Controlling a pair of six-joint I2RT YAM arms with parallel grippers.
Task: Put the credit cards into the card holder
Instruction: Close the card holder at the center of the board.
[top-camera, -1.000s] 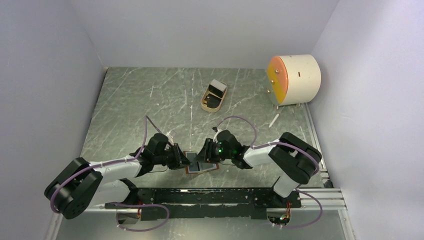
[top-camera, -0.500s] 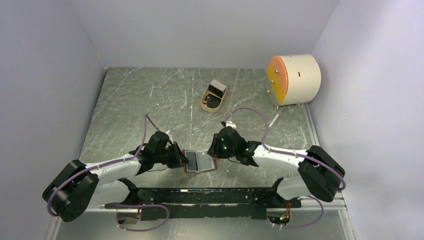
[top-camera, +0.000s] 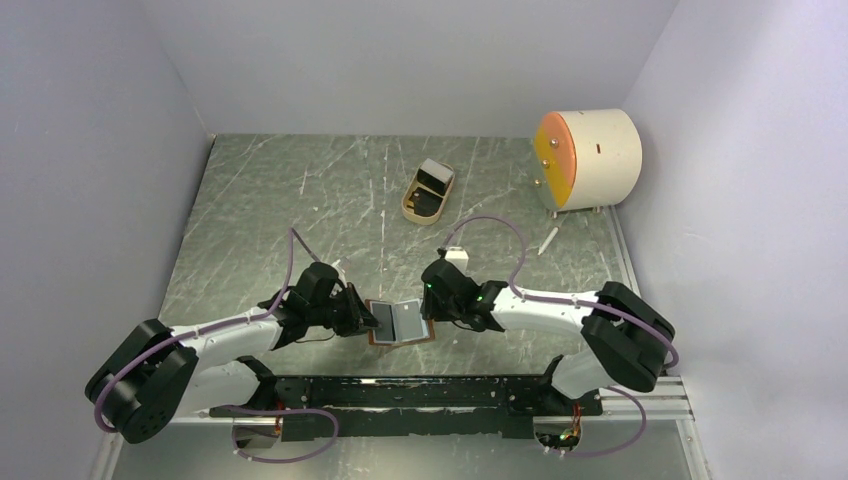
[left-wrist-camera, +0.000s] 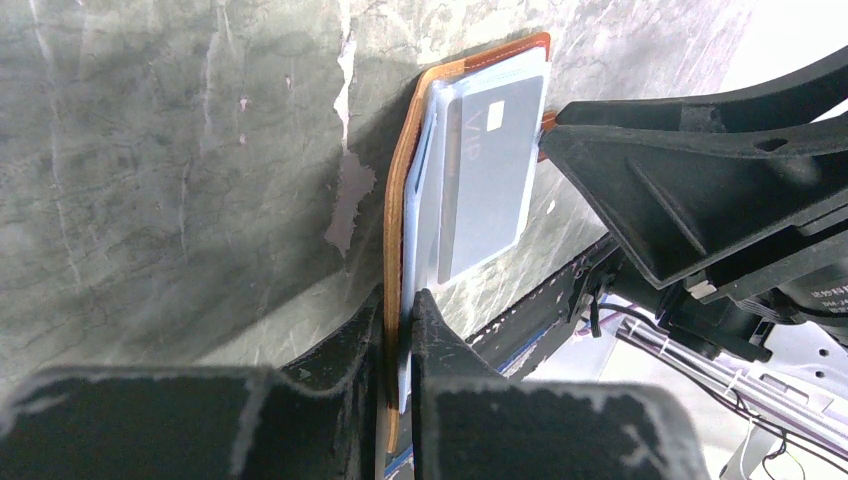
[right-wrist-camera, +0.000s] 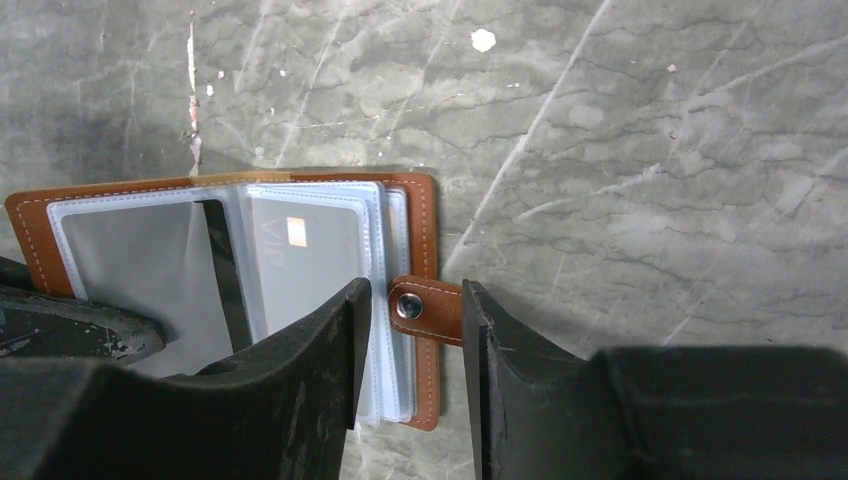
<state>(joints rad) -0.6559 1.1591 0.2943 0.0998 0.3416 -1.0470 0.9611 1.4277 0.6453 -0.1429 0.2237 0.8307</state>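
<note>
The reddish-brown card holder (top-camera: 402, 323) lies open on the table between the two arms. Its clear sleeves hold a grey credit card (right-wrist-camera: 300, 255) marked VIP, also plain in the left wrist view (left-wrist-camera: 492, 165). A dark card edge (right-wrist-camera: 225, 275) shows beside it. My left gripper (top-camera: 367, 318) (left-wrist-camera: 400, 305) is shut on the card holder's left cover (left-wrist-camera: 402, 210) and a sleeve edge. My right gripper (top-camera: 430, 308) (right-wrist-camera: 413, 292) is open, its fingers either side of the snap tab (right-wrist-camera: 428, 308) at the holder's right edge. Two more cards, whitish (top-camera: 436, 177) and dark (top-camera: 423, 204), lie in the tan tray.
The tan oval tray (top-camera: 409, 208) sits at mid-back of the marble table. A white cylinder with an orange face (top-camera: 588, 158) stands at the back right, a small white stick (top-camera: 548, 240) in front of it. A black rail (top-camera: 430, 392) runs along the near edge.
My left gripper closed tighter on the holder's left cover. My right gripper drew back from over the sleeves to the holder's right edge, and its elbow swung outward.
</note>
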